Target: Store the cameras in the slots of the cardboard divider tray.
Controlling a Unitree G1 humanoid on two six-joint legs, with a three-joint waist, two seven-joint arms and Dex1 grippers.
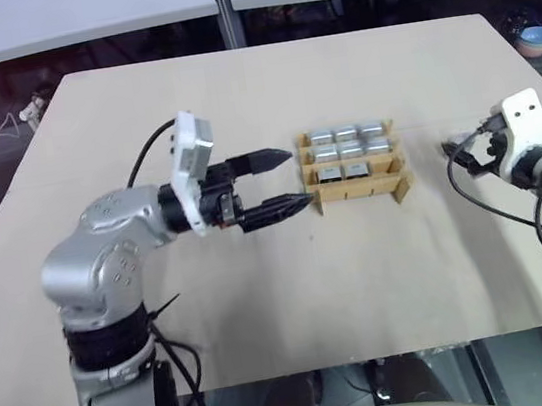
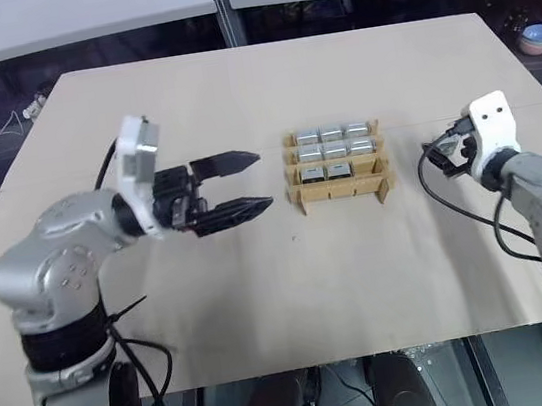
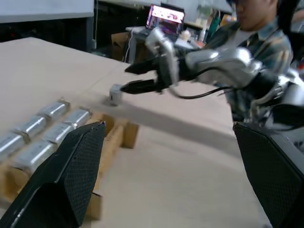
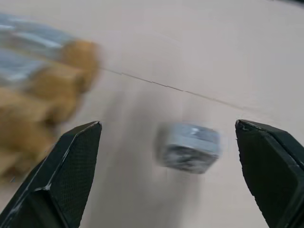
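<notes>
Cardboard divider tray (image 1: pixel 355 189) sitting mid-counter (image 1: pixel 293 291), upright, with silver cameras (image 1: pixel 348 150) in its slots — back and middle rows look full, two more in the front row, front right slot apparently free. Left tool (image 1: pixel 283 178) level beside the tray's left edge, pointing at it, fingers wide apart, holding nothing. Right tool (image 3: pixel 135 77) well off to the tray's right, fingers likewise spread and empty. One loose camera (image 4: pixel 189 147) lying flat on the counter just ahead of the right tool — untouched. Person in a plaid shirt (image 3: pixel 259 35) seen beyond the counter.
</notes>
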